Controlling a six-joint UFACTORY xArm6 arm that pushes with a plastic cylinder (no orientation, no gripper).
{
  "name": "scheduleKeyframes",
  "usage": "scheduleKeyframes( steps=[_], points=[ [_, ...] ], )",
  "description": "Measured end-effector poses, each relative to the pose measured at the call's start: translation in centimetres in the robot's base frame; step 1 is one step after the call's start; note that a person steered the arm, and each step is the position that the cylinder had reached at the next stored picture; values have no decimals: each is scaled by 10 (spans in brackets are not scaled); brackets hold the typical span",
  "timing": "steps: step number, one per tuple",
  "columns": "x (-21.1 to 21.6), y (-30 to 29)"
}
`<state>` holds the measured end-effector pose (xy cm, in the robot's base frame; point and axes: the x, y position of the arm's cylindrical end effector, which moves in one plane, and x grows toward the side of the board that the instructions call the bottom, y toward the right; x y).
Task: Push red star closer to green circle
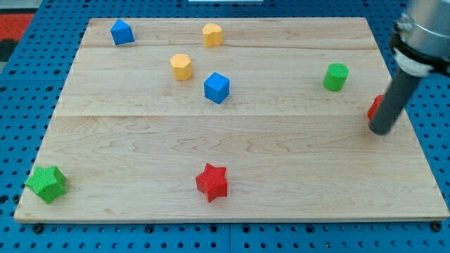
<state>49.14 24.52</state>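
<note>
**Red star to green circle: position check**

Far right of the frame, my tip [382, 131] rests on the counter [281, 147], just beside a red block [375, 105] that the rod mostly hides; its shape cannot be made out. No pincer exists on this rig, so nothing is apart, together or clamped; contact is by the rod end only.

Task items: red star [212, 182] sits low in the frame, slightly left of centre, near the bottom edge. Green circle [336, 76] sits upper right, well apart from the star and near my tip.

Others: blue cube [216, 88] centre-top, yellow block [181, 67] to its upper left, second yellow block [212, 34] near the top edge, blue block [121, 31] upper left, green star [46, 184] lower left corner.

Handling judgement: star looks small, rigid and light, and should slide readily on the smooth wood. Points may make it spin if struck off-centre. No taking hold possible; best contact is its lower-left side, pushing up and right through its centre.

Labels: no writing or brand readable anywhere.
</note>
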Motion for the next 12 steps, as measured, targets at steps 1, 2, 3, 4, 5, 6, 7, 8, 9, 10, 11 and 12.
scheduleKeyframes(
  steps=[1,2,3,4,5,6,7,8,9,10,11,12],
  points=[
    [10,26],
    [-32,25],
    [-61,16],
    [20,15],
    [115,-60],
    [126,-143],
    [112,-224],
    [75,-258],
    [88,-254],
    [93,-337],
    [39,-283],
    [37,-175]
  ],
)
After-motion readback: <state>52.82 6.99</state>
